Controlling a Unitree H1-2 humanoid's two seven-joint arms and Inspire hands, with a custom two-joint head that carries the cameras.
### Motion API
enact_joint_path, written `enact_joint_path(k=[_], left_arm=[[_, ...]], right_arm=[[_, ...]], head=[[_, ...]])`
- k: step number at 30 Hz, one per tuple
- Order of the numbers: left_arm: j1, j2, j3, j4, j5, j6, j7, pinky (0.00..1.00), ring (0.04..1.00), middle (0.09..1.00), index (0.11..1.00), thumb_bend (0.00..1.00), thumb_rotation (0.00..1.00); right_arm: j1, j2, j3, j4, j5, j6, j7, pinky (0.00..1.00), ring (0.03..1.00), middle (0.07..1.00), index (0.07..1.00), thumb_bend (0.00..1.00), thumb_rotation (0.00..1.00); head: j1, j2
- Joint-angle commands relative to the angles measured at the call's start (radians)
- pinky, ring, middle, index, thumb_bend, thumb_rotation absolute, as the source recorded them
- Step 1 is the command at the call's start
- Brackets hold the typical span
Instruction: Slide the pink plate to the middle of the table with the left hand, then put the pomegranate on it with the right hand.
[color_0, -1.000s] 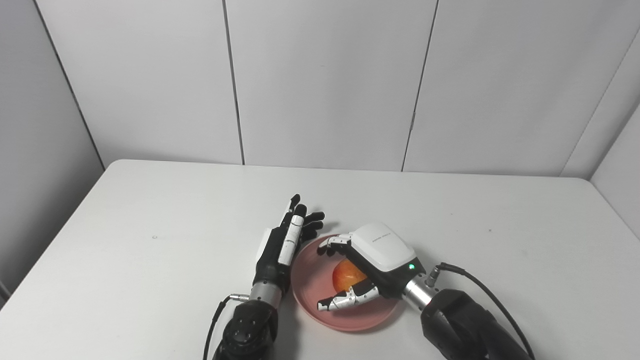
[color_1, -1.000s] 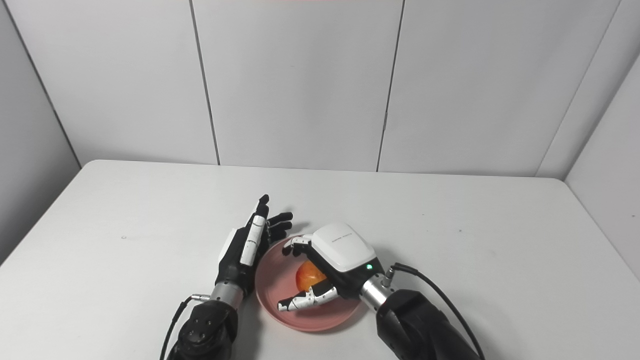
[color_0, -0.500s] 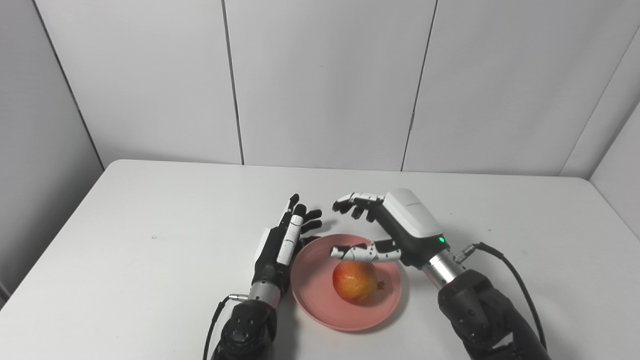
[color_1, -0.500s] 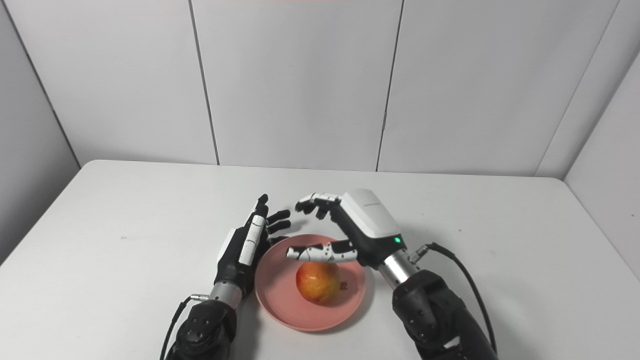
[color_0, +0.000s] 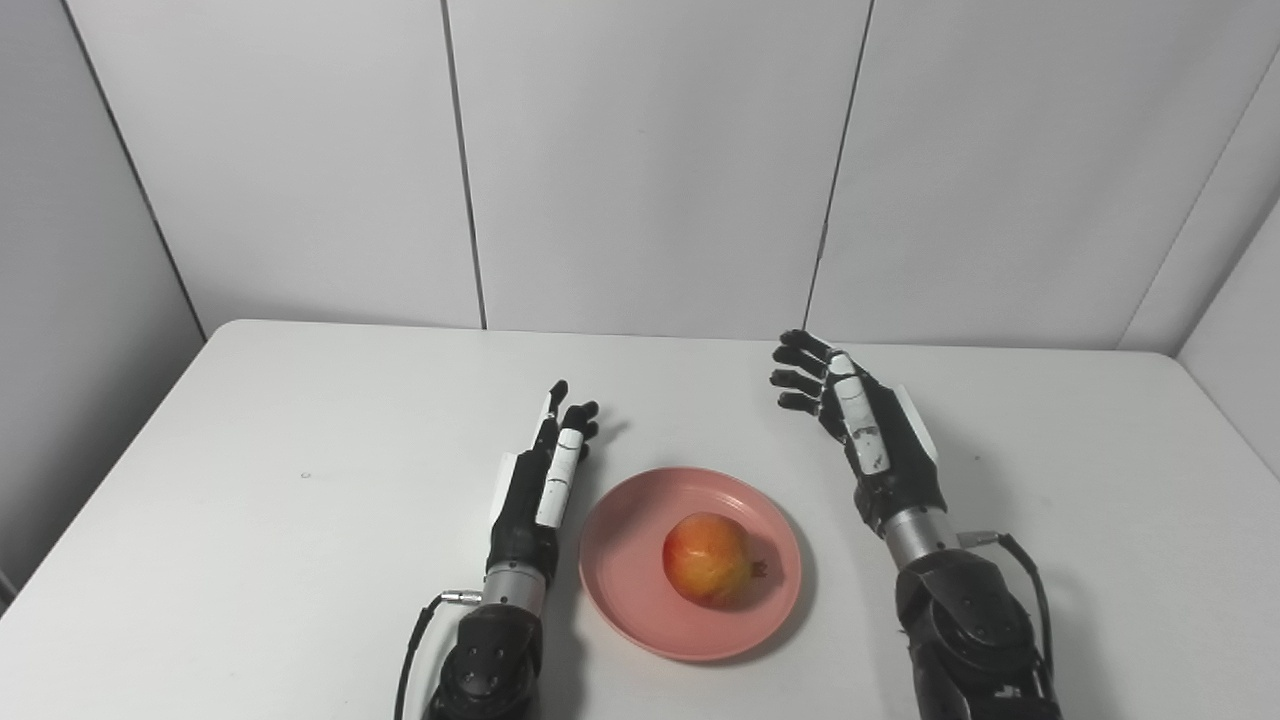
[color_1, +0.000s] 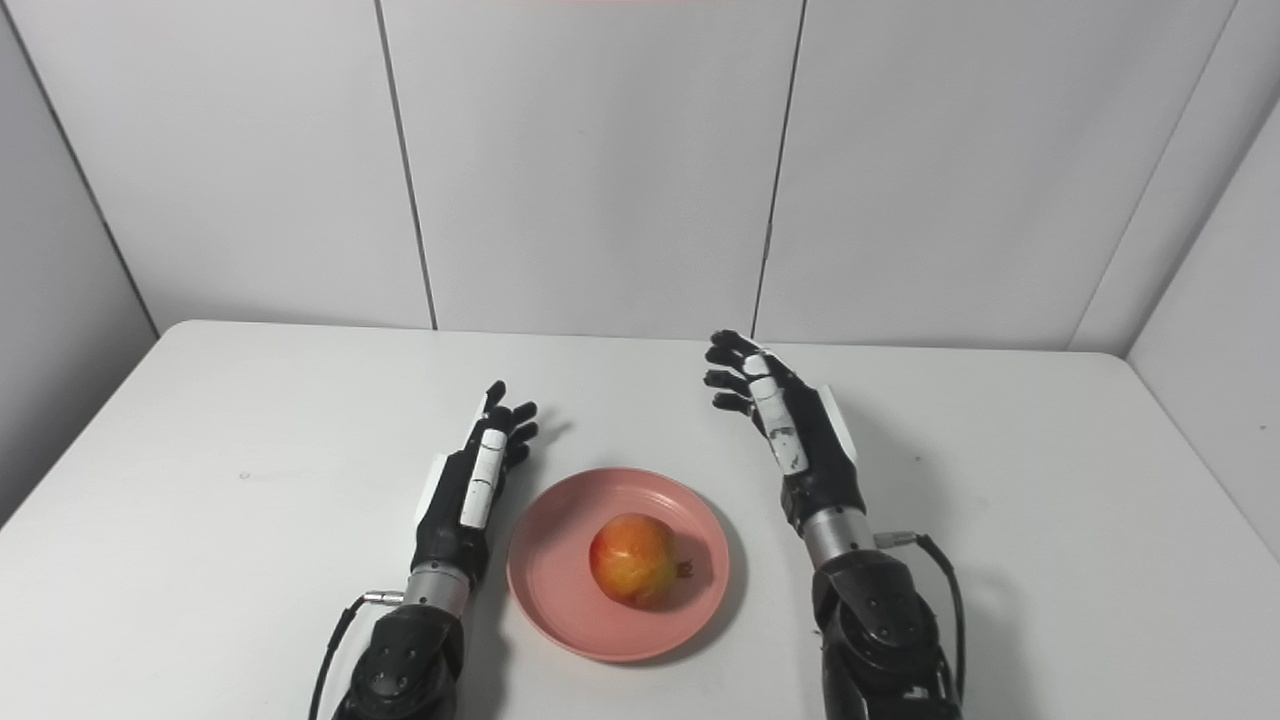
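Observation:
The pink plate (color_0: 630, 590) lies on the white table near the front middle, and the red-orange pomegranate (color_0: 709, 560) rests on it, a little right of its centre. My left hand (color_0: 540, 478) is open just left of the plate, edge-on with fingers stretched toward the back, apart from the rim. My right hand (color_0: 868, 436) is open to the right and behind the plate, raised, fingers spread, holding nothing.
The white table (color_0: 300, 420) runs back to grey wall panels (color_0: 650, 160) on three sides. Cables hang from both wrists near the front edge.
My right hand let go of the pomegranate on the plate, opened, and swung up and to the right. My left hand drew slightly left, away from the plate rim.

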Motion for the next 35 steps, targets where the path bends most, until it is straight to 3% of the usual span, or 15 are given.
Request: enact_joint_path(k=[1,8,12,17,25,35], left_arm=[[-0.032,0.020,0.011,0.000,0.014,-0.042,0.021,1.00,0.994,0.970,0.956,0.79,1.00],[-0.034,0.032,0.030,-0.019,0.016,0.034,0.027,1.00,1.000,0.992,0.985,0.77,1.00],[-0.042,0.028,0.044,-0.038,-0.056,0.143,-0.018,1.00,1.000,1.000,1.000,0.81,1.00],[-0.039,0.034,0.042,-0.056,-0.094,0.209,-0.046,1.00,1.000,1.000,1.000,0.86,1.00],[-0.037,0.037,0.034,-0.065,-0.096,0.218,-0.046,1.00,1.000,1.000,1.000,0.87,1.00],[-0.036,0.017,0.044,-0.052,-0.093,0.180,-0.015,1.00,1.000,1.000,1.000,0.84,1.00]], right_arm=[[-0.024,0.012,-0.016,0.032,0.033,-0.076,-0.018,0.91,0.888,0.873,0.846,0.86,1.00],[-0.006,0.020,-0.033,0.192,0.033,-0.202,-0.076,1.00,0.939,0.922,0.909,0.82,1.00],[0.006,0.035,-0.051,0.223,0.085,-0.191,-0.072,1.00,0.989,0.967,0.954,0.83,1.00],[0.023,0.051,-0.058,0.240,0.115,-0.198,-0.076,1.00,1.000,0.993,0.978,0.84,1.00],[0.030,0.044,-0.036,0.262,0.100,-0.245,-0.070,1.00,1.000,0.984,0.974,0.80,1.00],[0.029,0.035,-0.026,0.258,0.102,-0.240,-0.066,1.00,1.000,0.973,0.958,0.83,1.00]], head=[[0.000,0.001],[-0.010,0.006],[-0.016,0.005],[-0.017,0.007],[-0.016,0.010],[-0.009,0.013]])
